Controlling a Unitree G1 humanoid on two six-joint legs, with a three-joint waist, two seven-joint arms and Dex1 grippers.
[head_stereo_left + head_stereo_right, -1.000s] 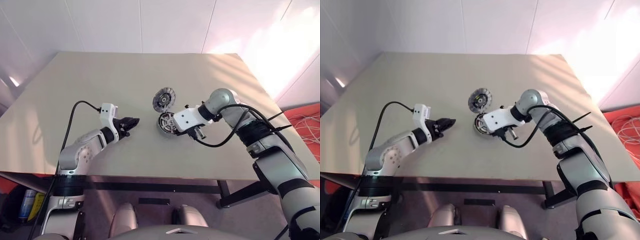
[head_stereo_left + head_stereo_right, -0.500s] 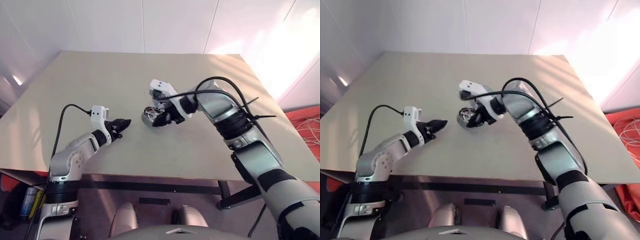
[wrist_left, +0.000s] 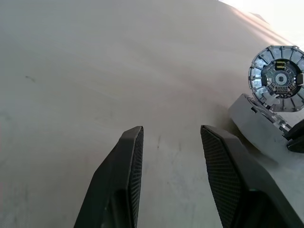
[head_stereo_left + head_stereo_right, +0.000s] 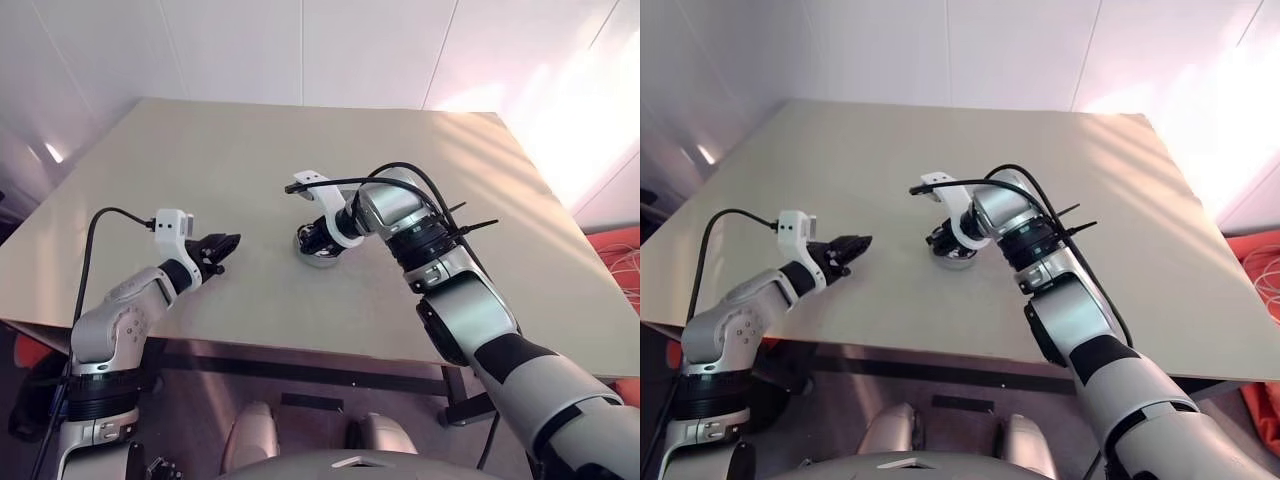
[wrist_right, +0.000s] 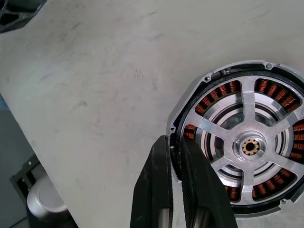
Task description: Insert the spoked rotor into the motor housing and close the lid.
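Gripping the motor housing (image 5: 247,147) by its rim, the right gripper (image 5: 174,142) has its two black fingers closed to a narrow gap over the housing's outer wall. The coppery windings and the pale spoked centre face up towards its wrist. We judge this to be the step of settling the housing before the lid goes on, since its cavity is already filled. The housing (image 4: 320,252) sits about the middle of the bench (image 4: 200,160), a little nearer the front edge than the far one. The right arm arches over it and the gripper points steeply down. The lid is just beside the right wrist, with its segmented silver-white face turned towards the left arm; it seems to be propped on edge, though we cannot be sure. The left gripper (image 3: 171,133) hangs low over bare bench, well apart from the housing towards the left edge, nearly level, its jaws half apart and holding nothing. Next, we think, the housing must lie flat and steady, and one gripper must take the lid and close it over the rotor.
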